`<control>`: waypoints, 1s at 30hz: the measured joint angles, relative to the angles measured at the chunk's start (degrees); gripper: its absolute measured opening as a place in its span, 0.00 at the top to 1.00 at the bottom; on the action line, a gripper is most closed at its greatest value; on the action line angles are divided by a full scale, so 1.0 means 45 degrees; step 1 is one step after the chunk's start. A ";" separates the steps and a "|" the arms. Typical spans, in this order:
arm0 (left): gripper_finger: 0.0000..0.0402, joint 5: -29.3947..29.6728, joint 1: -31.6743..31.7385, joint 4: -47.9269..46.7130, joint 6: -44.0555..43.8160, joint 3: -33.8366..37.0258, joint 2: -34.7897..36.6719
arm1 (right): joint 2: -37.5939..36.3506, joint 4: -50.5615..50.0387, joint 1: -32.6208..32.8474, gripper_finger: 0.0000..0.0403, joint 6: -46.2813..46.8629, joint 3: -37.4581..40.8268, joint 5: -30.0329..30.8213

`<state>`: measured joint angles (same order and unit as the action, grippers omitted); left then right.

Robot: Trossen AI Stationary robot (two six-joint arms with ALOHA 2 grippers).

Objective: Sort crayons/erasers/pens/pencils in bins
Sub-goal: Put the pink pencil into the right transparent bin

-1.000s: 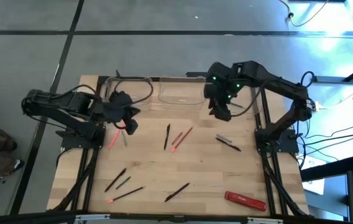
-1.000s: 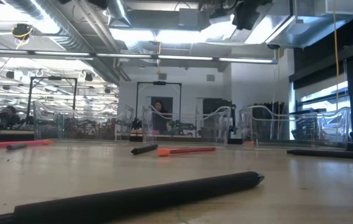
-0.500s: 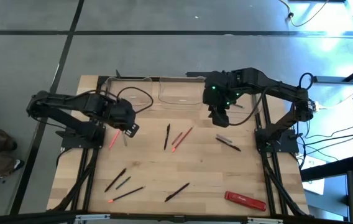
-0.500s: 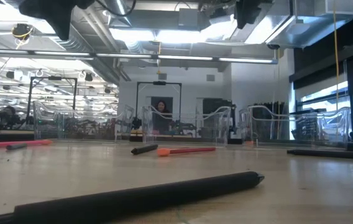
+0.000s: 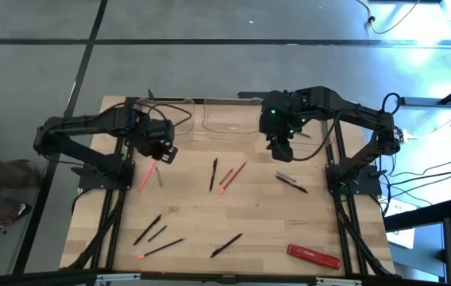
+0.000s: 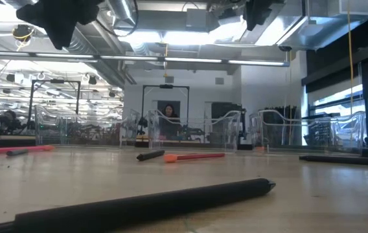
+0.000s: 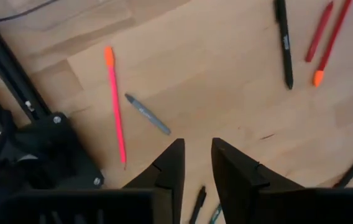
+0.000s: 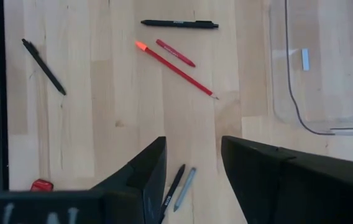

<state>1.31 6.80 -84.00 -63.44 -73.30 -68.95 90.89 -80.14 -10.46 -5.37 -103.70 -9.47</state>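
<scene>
Several thin black pens lie flat on the wooden table, among them one (image 5: 213, 173) at the middle, one (image 5: 226, 245) toward the near edge and a pair (image 5: 291, 181) on the right. Three clear bins (image 5: 229, 119) stand along the far edge. My left gripper (image 5: 160, 151) hovers above a pink pencil (image 7: 115, 106) and a grey pen (image 7: 146, 114), its fingers a little apart and empty. My right gripper (image 5: 281, 144) hovers open and empty above the black and grey pair (image 8: 179, 185), next to a bin (image 8: 319, 68).
Red crayons (image 5: 233, 176) lie beside the middle pen. More dark pens (image 5: 152, 231) and an orange-tipped stick (image 5: 162, 248) lie near left. A flat red bar (image 5: 313, 256) lies near right. A black pen (image 6: 145, 207) lies close in the low view.
My left arm has shifted above the pink pencil, and its dark shape has come into the top left of the low view. My right gripper has stayed in place. Nothing on the table has moved.
</scene>
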 joint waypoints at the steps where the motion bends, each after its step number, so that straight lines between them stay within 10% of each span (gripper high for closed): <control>1: 0.81 -0.0060 0.0113 0.0071 0.0020 0.0124 -0.0028 | 0.0000 0.0000 0.0000 0.61 -0.0116 0.0000 0.0000; 18: 0.82 -0.0253 0.1829 0.4596 0.0201 0.5801 -0.0043 | 0.0005 0.0000 0.0049 0.61 -0.0255 0.0000 -0.0015; 30: 0.82 0.1952 0.2715 0.6147 0.0276 0.7460 -0.0033 | 0.0005 0.0019 0.0049 0.61 -0.0251 0.0000 -0.0015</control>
<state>10.10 19.02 -56.34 -62.20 -39.73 -69.10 90.91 -80.05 -10.24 -6.50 -103.70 -9.54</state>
